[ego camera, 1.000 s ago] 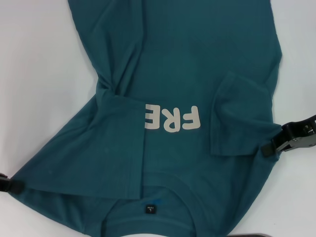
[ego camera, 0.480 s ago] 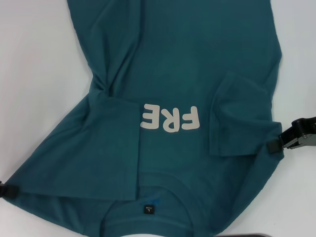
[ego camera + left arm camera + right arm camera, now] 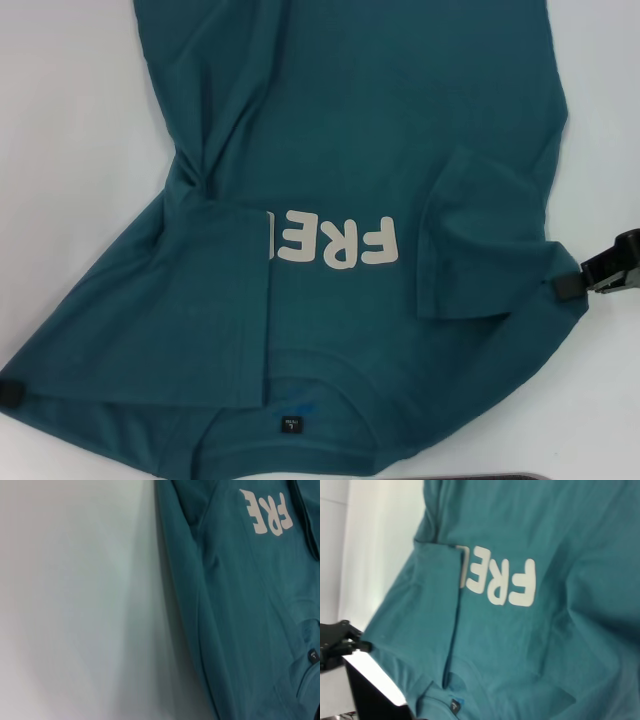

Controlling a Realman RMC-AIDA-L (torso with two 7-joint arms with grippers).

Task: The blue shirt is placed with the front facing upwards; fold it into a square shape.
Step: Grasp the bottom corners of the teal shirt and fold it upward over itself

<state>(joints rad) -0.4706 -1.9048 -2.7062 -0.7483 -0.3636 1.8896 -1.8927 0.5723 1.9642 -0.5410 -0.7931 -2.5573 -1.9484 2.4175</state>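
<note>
Spread front-up across the white tabletop (image 3: pixel 70 150): the blue shirt (image 3: pixel 380 130), collar nearest the robot, both sleeves folded inward, the left flap covering the end of the white "FRE" lettering (image 3: pixel 335 243). At the shirt's right edge, the right gripper (image 3: pixel 572 281); at its left corner, the left gripper (image 3: pixel 10 392). Both grippers' fingers are clamped on fabric.

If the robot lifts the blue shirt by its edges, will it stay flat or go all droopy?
Probably droopy. The blue shirt already bunches into wrinkles beside the folded left sleeve, so the cloth looks soft. It likely won't slide off: most of it lies on the table. The left gripper and right gripper sit at its edges.
</note>
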